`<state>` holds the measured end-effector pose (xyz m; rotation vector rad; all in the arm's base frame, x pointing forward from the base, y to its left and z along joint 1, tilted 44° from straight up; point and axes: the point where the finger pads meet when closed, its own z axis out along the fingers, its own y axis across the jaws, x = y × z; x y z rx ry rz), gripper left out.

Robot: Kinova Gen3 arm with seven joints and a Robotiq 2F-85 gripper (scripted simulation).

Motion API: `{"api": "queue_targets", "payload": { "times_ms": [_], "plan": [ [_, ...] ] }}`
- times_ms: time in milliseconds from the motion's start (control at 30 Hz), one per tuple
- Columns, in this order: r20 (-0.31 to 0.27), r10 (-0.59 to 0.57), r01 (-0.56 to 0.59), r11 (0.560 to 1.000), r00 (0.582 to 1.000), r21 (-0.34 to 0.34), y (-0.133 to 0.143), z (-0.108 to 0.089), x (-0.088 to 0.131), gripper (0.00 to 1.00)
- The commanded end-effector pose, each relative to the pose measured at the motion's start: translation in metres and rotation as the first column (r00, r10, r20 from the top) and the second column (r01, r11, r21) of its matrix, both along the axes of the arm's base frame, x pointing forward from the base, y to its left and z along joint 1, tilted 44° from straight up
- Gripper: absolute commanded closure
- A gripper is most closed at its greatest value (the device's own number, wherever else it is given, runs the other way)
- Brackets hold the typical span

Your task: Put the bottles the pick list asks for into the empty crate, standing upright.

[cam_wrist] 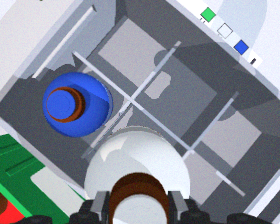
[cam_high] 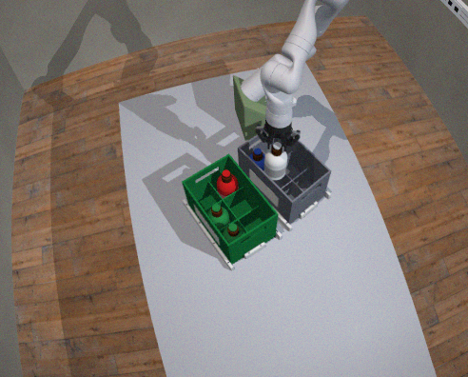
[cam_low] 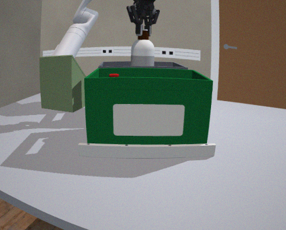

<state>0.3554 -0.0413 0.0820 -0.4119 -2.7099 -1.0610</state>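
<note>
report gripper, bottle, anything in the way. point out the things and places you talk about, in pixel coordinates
gripper (cam_high: 277,145) (cam_low: 144,32) (cam_wrist: 138,207) shut on white bottle (cam_high: 276,164) (cam_low: 142,52) (cam_wrist: 136,160); bottle upright, partly inside grey divided crate (cam_high: 308,209) (cam_low: 179,65) (cam_wrist: 21,82); blue bottle (cam_high: 257,160) (cam_wrist: 93,117) stands in same crate, beside its path down

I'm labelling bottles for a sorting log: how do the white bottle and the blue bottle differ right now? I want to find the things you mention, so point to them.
The white bottle (cam_high: 276,166) (cam_low: 142,52) (cam_wrist: 136,155) is held by its neck in the gripper's fingers; the blue bottle (cam_high: 257,158) (cam_wrist: 77,104) is not gripped. The white bottle rises well above the gray crate's (cam_high: 308,205) (cam_low: 179,68) rim; the blue bottle sits down inside. Both have brown necks.
</note>
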Motion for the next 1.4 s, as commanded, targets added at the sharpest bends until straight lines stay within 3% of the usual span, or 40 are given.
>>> {"api": "queue_targets", "payload": {
  "times_ms": [0, 1367],
  "plan": [
    [0.001, -0.001, 0.001, 1.0, 1.0, -0.001, 0.001, -0.002, 0.0, 0.9],
    [0.001, -0.001, 0.001, 1.0, 1.0, -0.001, 0.025, -0.027, -0.003, 0.9]
  ]
}}
